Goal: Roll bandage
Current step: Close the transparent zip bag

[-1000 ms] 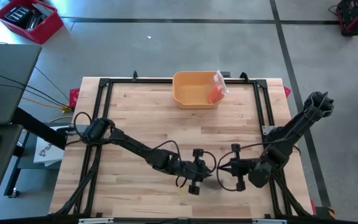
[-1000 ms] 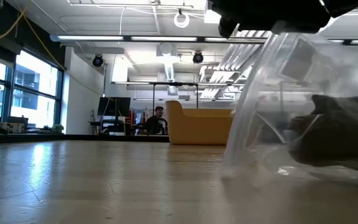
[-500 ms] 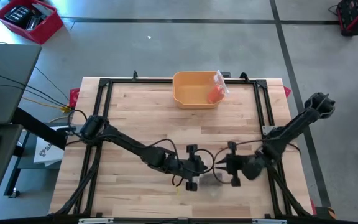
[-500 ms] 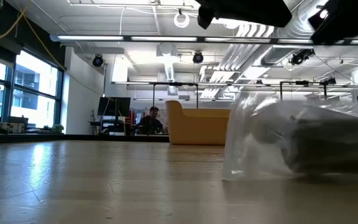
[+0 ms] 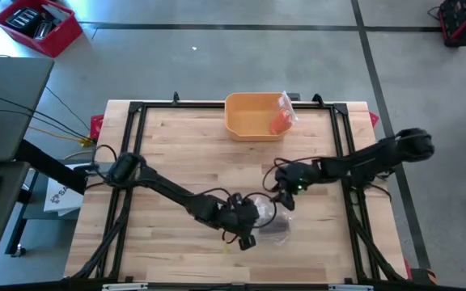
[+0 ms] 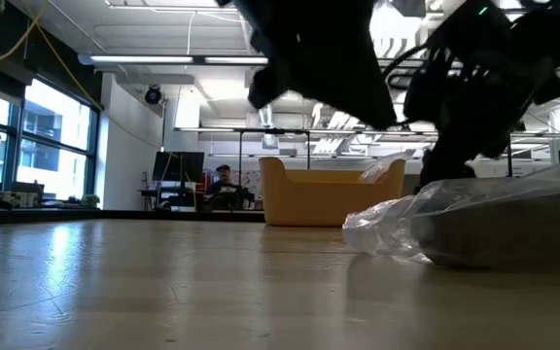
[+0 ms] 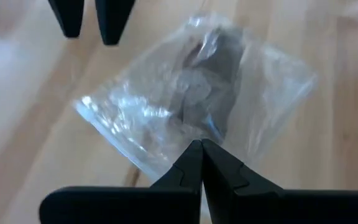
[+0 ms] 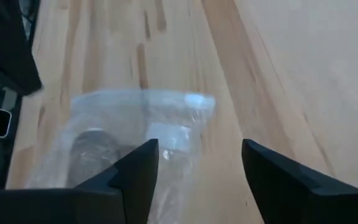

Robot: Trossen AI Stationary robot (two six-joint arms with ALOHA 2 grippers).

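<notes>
Field notes. An orange plastic bin [image 5: 253, 115] is sitting at the far edge of the pale wooden worktop [image 5: 176, 153], near the middle of that edge; a small clear packet with something orange-red inside [image 5: 282, 113] is leaning in its right end. What that packet holds, I cannot tell.

A clear plastic zip bag [image 7: 191, 106] is lying flat on the worktop near the front edge, a little right of centre. A dark grey rolled bandage [image 7: 213, 78] is sitting inside it, so the bandage is bagged, not loose.

My left gripper [image 7: 201, 163] is moving above the bag's near edge, fingers pressed tight together, tips touching. Whether a fold of plastic is pinched between them, I cannot tell.

My right gripper [image 8: 194, 165] is hanging just beyond the bag on its far right side, fingers partly open, gripping nothing, clear of the plastic. In the low view the bag [image 6: 474, 224] is lying slumped on the wood with both arms above it.
</notes>
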